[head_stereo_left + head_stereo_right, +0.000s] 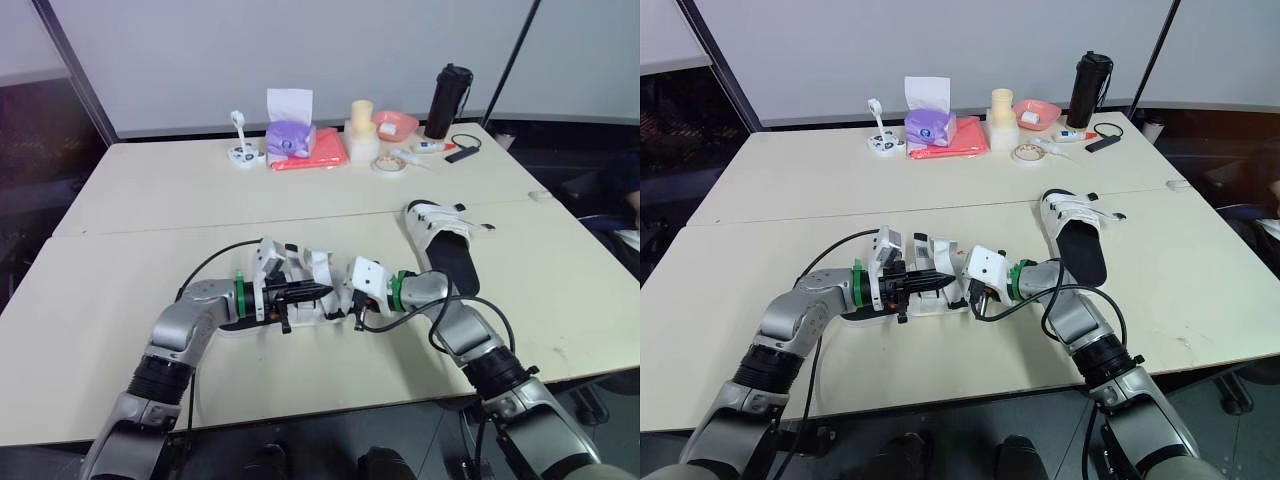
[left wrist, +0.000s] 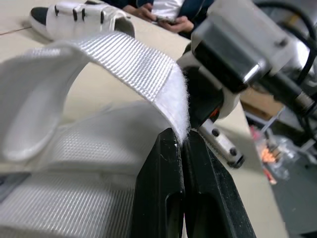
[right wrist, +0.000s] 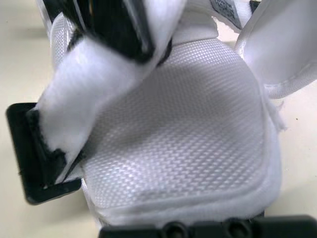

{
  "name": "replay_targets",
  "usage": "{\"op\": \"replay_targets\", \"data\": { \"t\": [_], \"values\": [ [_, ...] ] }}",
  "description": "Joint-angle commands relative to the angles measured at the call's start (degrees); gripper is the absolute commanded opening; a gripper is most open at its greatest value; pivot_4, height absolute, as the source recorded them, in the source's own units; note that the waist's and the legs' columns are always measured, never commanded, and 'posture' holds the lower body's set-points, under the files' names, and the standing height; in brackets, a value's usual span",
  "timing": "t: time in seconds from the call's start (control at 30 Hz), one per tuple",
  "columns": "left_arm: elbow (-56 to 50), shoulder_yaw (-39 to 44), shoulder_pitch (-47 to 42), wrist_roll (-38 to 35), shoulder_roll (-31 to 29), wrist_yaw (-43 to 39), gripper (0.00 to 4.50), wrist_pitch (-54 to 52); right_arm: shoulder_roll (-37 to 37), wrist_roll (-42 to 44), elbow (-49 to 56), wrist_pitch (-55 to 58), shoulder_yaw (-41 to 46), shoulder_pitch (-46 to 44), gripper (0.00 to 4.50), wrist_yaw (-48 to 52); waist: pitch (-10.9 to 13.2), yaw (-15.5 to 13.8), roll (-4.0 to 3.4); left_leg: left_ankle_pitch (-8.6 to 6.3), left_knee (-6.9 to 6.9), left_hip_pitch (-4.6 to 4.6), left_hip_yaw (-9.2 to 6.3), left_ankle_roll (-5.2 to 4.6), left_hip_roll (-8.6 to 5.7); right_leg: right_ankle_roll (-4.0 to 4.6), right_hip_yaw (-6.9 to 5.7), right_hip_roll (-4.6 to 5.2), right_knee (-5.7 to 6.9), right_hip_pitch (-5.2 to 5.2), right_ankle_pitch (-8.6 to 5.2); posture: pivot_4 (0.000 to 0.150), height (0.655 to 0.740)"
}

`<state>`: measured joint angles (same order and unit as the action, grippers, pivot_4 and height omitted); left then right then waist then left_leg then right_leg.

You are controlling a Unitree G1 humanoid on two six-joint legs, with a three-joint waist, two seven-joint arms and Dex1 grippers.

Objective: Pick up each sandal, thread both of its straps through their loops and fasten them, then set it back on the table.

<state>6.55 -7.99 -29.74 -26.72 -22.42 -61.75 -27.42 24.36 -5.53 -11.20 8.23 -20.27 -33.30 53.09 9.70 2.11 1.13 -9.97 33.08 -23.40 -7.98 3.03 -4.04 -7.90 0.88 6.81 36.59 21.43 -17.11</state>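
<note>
A white-strapped sandal point(image 1: 318, 268) with a black sole lies on the near table between my two grippers. My left gripper point(image 1: 322, 291) reaches in from the left and is shut on the fuzzy end of one white strap point(image 2: 133, 64), which arches up over the sandal. My right gripper point(image 1: 354, 312) comes from the right and sits tight against the same sandal. Its wrist view looks onto the woven upper point(image 3: 183, 134) and a black plastic loop point(image 3: 34, 153) with a strap end beside it. The second sandal point(image 1: 447, 250) lies flat to the right, straps unfastened.
The far table holds a purple tissue box point(image 1: 290, 137), red cloth point(image 1: 318, 152), tape roll point(image 1: 389, 164), pink bowl point(image 1: 396, 124), black bottle point(image 1: 449, 100) and a black cable point(image 1: 465, 142). A seated person's hands point(image 2: 168, 12) hold a phone beyond the table's right side.
</note>
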Motion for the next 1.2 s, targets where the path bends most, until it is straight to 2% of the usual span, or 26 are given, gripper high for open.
{"op": "replay_targets", "data": {
  "t": [0.03, 0.53, 0.93, 1.2],
  "values": [
    [0.73, -1.37, -0.79, 2.39, -0.93, -2.35, 0.04, 3.56, 0.80, -1.67, -1.51, 1.54, -1.60, 1.70, 0.00, 0.35, 0.00, 0.02, 0.00, 0.00, 0.00, 0.00, 0.00, 0.00, 0.00, 0.00, 0.00, 0.00, 0.00, 0.00, 0.00, 0.150, 0.7400],
    [-0.84, -4.78, -1.32, 8.12, -1.08, -7.02, 0.04, 15.40, 0.40, -1.69, -1.39, 1.72, -1.80, 1.90, 0.00, 0.15, 0.00, 0.00, 0.00, 0.00, -0.03, 0.00, 0.00, -0.01, 0.01, -0.01, 0.00, 0.00, -0.06, -0.02, 0.00, 0.150, 0.7400],
    [6.90, -6.13, -3.94, 16.02, -0.62, -6.55, 0.04, 29.24, 0.08, -1.77, -1.77, 1.48, -1.99, 1.79, 0.00, -0.17, 0.00, -0.03, 0.00, 0.00, -0.03, 0.00, -0.01, -0.01, 0.00, -0.01, -0.02, -0.01, -0.07, -0.02, 0.01, 0.150, 0.7400],
    [5.96, -8.60, -3.48, 16.17, -2.07, -11.60, 0.04, 29.17, 0.15, -1.81, -1.60, 1.43, -2.05, 1.92, 0.00, -0.24, 0.00, 0.09, -0.01, 0.00, -0.03, 0.00, 0.00, -0.02, 0.00, -0.02, -0.02, -0.02, -0.07, -0.03, 0.01, 0.150, 0.7400]
  ]
}}
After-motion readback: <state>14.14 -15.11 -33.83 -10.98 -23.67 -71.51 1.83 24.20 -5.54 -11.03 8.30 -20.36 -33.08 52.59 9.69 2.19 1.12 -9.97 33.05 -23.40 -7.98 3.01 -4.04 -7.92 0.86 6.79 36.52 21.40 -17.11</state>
